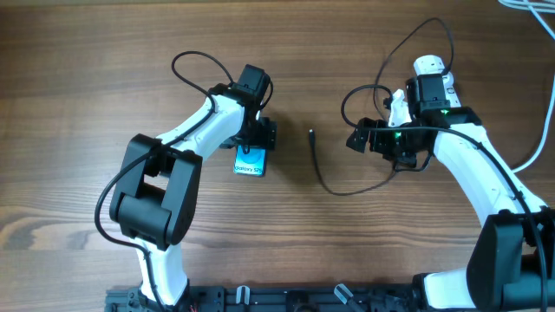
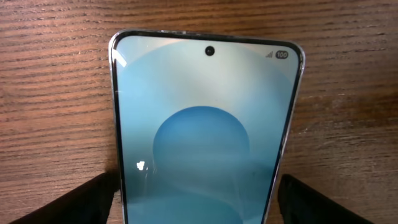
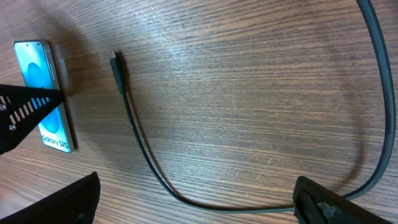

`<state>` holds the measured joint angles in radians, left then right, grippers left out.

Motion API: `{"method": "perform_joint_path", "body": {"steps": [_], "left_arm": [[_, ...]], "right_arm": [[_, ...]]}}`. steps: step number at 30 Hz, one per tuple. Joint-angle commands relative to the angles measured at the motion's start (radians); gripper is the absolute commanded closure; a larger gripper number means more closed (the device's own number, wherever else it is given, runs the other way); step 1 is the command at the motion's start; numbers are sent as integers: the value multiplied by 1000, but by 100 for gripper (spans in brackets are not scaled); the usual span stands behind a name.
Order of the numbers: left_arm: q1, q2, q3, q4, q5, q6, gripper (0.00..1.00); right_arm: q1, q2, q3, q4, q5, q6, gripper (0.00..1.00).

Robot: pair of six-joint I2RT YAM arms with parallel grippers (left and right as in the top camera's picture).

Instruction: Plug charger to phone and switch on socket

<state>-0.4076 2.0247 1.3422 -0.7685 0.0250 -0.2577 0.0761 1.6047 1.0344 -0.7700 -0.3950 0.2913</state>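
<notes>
The phone (image 1: 250, 163) lies flat on the wooden table, turquoise screen up, with its "Galaxy" strip at the near end. It fills the left wrist view (image 2: 205, 124) and shows at the left of the right wrist view (image 3: 46, 93). My left gripper (image 1: 257, 139) (image 2: 198, 211) is over the phone's far end, its fingers just outside both long edges. The charger's plug (image 1: 311, 134) (image 3: 117, 65) lies on the table right of the phone, apart from it. Its thin black cable (image 3: 149, 162) curves back between the fingers of my right gripper (image 1: 356, 139) (image 3: 194, 205), which is open and empty. The white socket (image 1: 431, 66) is mostly hidden under the right arm.
A thick white cord (image 1: 545, 130) runs along the table's right side up to the far right corner. Black arm cables loop above both wrists. Bare wood lies between the phone and the plug.
</notes>
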Motion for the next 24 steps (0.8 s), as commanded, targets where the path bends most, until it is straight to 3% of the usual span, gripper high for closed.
{"method": "perform_joint_path", "body": {"steps": [1,3,11,20,24], "left_arm": [[-2,51,-49,-2,56,-19,20],[-2,51,-49,-1,56,-19,29],[3,49,-34,-9,80,-11,33],[143,42,14,-61,453,22,35],[178,42,14,-89,632,22,35]], "right_arm": [[2,17,-9,-5,14,8,0],[3,17,-9,-5,14,8,0],[6,17,-9,2,-137,-3,0],[116,19,-9,75,-152,2,0],[216,30,-35,198,-152,123,0]]}}
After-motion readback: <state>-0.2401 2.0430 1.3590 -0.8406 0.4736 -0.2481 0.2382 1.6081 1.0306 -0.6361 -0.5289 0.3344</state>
